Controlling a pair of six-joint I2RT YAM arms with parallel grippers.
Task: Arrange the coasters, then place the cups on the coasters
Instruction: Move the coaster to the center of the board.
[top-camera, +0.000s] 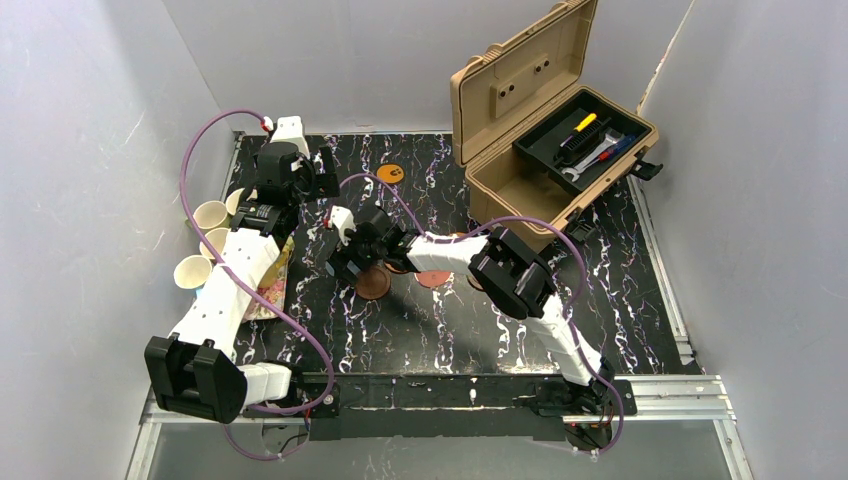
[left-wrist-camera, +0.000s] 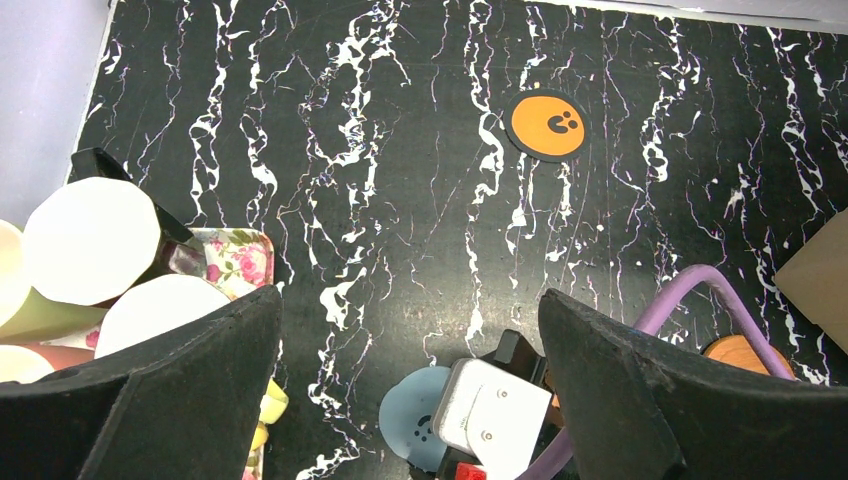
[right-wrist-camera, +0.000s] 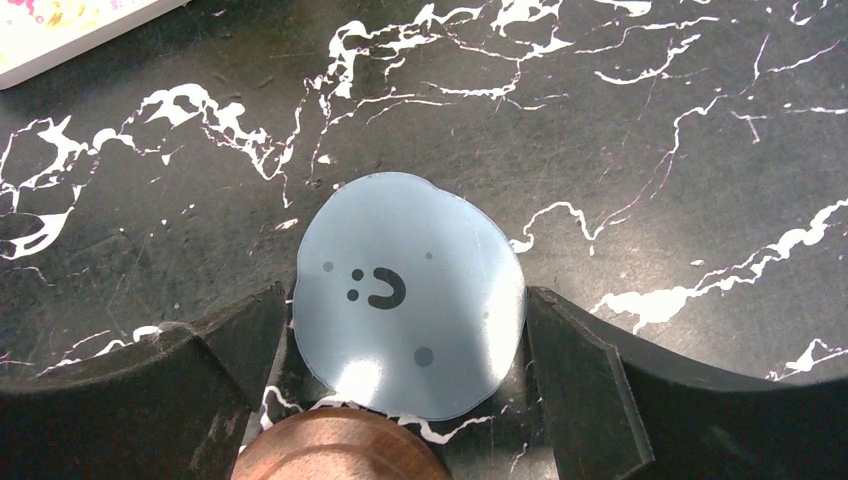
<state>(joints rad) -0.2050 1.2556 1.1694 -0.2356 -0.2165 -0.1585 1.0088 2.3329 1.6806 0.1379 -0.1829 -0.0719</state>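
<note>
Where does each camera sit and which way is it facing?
Top external: overhead from the near edge, looking down on the table; left arm and right arm show.
Left wrist: looks down the table toward the orange coaster; its open fingers at bottom.
Right wrist: close above the grey-blue coaster, open fingers flanking it.
Shared: both wrist views show the grey-blue coaster.

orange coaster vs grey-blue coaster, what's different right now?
Colour: the orange coaster has a dark rim; the grey-blue coaster has none and a slightly wavy outline. Place: the orange coaster lies alone on the far part of the table; the grey-blue coaster lies between the open fingers of the right claw, with a brown wooden coaster at its edge. Shared: both lie flat, cupless, with a small dark mark.
</note>
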